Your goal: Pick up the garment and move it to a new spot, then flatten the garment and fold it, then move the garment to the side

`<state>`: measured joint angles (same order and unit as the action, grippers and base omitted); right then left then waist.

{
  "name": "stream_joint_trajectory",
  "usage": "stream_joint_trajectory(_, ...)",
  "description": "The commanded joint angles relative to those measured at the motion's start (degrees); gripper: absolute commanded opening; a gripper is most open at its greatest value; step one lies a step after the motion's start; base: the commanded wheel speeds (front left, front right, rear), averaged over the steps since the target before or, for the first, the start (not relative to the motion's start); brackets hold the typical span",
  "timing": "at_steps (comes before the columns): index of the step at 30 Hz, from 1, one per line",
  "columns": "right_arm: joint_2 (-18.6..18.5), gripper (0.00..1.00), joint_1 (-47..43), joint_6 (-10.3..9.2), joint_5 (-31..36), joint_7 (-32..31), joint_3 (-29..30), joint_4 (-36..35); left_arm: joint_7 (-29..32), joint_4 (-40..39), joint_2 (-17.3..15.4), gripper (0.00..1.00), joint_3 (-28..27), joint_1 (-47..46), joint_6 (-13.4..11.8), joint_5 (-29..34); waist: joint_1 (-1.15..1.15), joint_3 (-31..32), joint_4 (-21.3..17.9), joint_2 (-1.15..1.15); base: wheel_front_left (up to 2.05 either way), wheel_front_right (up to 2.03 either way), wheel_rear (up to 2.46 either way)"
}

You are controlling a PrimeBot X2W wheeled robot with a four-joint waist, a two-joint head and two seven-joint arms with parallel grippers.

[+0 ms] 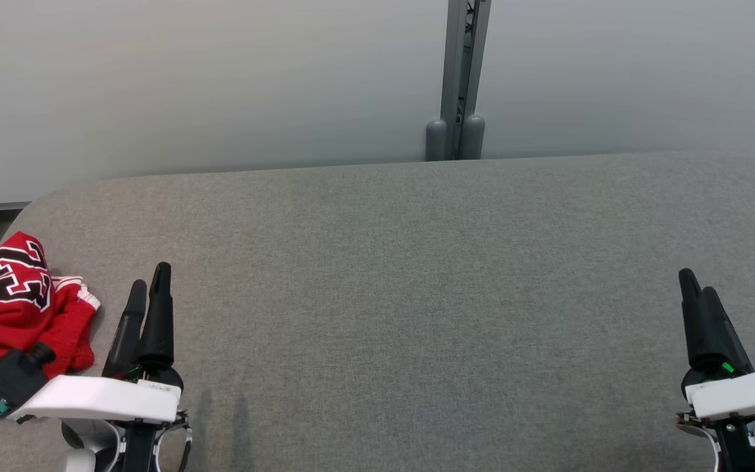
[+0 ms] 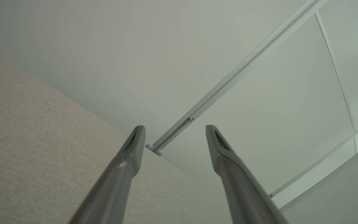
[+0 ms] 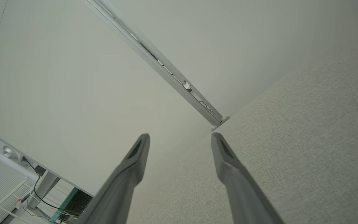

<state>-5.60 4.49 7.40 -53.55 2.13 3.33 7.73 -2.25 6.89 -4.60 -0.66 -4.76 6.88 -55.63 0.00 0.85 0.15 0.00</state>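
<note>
Grippers, near edge of the head view: left gripper at lower left, right gripper at lower right, both with dark fingers pointing away from the robot over the table. Jaws of each stand apart and hold nothing; the two wrist views confirm a clear gap between the fingers, with bare grey cloth and pale wall beyond them. White forearm of the left arm lies across the lower left corner. Garment: red jersey, white-trimmed, black number 23 uppermost, lying in a crumpled heap at the far left edge of the table, just beside the left gripper on its outer side, not touching the fingers, its lower part hidden behind the forearm. Table: grey woven covering, rounded far corners, wide and bare from the left gripper across to the right one. Beyond it: plain pale wall with one upright grey post behind the far edge. Step in hand, as judged: the first, picking up the garment, not yet begun. Next move probably falls to the left gripper, which needs to swing outward over the heap, tip down, and close on a raised fold firmly enough to lift the cloth and carry it toward the open middle of the table for flattening.
</note>
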Motion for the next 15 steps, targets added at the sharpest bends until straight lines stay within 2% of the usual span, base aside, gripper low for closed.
stream_joint_trajectory(1,-0.8,1.00,0.7,0.09,0.8,0.5,0.1,-1.1,-0.3,-1.1,-0.5,1.00,0.0,-0.6,-0.2,0.8,0.00,0.0,0.0,0.00,0.00,0.00,0.00)
stream_joint_trajectory(9,-0.6,1.00,-0.6,0.10,11.0,2.3,-1.4,0.1,-2.1,-0.5,-2.0,1.00,1.8,1.1,-1.4,10.3,0.00,0.6,0.0,0.00,0.00,0.00,0.00)
stream_joint_trajectory(15,-0.3,1.00,-1.1,0.10,15.9,3.4,-1.7,1.3,-3.2,0.6,-3.0,1.00,2.9,2.2,-2.4,15.7,0.00,0.9,-0.1,0.00,0.00,0.00,0.00)
